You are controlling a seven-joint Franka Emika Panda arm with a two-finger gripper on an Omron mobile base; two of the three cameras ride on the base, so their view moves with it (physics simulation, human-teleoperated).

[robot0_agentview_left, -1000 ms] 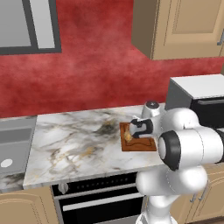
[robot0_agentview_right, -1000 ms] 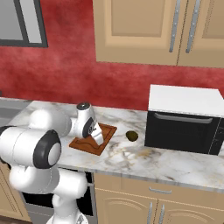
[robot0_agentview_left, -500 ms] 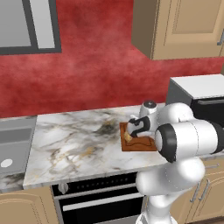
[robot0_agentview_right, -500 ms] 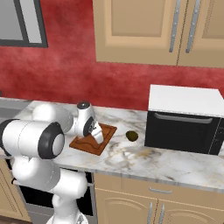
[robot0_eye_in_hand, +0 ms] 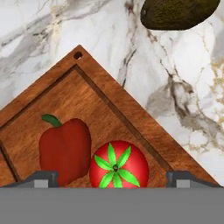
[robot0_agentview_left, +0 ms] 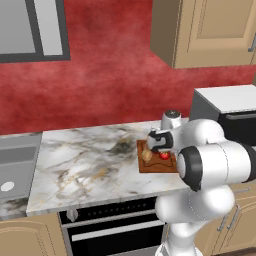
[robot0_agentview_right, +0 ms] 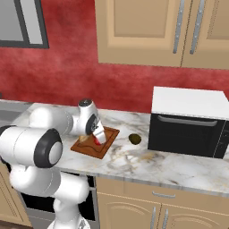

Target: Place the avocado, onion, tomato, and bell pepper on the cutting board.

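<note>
**Gripper spread over the tomato on the board; avocado on the counter**

Gripper (robot0_eye_in_hand: 112, 178): in the hand view its two dark finger tips (robot0_eye_in_hand: 41, 178) stand far apart at the lower edge, one at each side, with nothing pinched between them. Jaws wide.

Tomato (robot0_eye_in_hand: 119, 165): bright red, green star cap facing the camera, lying on the cutting board (robot0_eye_in_hand: 131, 120) in the gap between the finger tips. Neither tip touches it as far as the view shows.

Bell pepper (robot0_eye_in_hand: 64, 149): darker red, short green stem, on the board and touching or just beside the tomato; contact cannot be settled.

Onion (robot0_agentview_left: 147, 155): tan bulb on the board in the left base view, next to the tomato (robot0_agentview_left: 164, 155), on the side nearer the sink (robot0_agentview_left: 17, 165). The hand hangs above the tomato.

Cutting board: reddish-brown, grooved rim, small hole at one corner; lies flat on the marble counter (robot0_agentview_right: 179, 165). In the right base view the board (robot0_agentview_right: 107, 145) is partly hidden by the hand.

Avocado (robot0_agentview_right: 135, 139): dark green, on the bare counter, off the board, between the board and the black microwave (robot0_agentview_right: 190, 123). In the hand view it (robot0_eye_in_hand: 177, 13) sits beyond the board's corner, apart from it.
</note>
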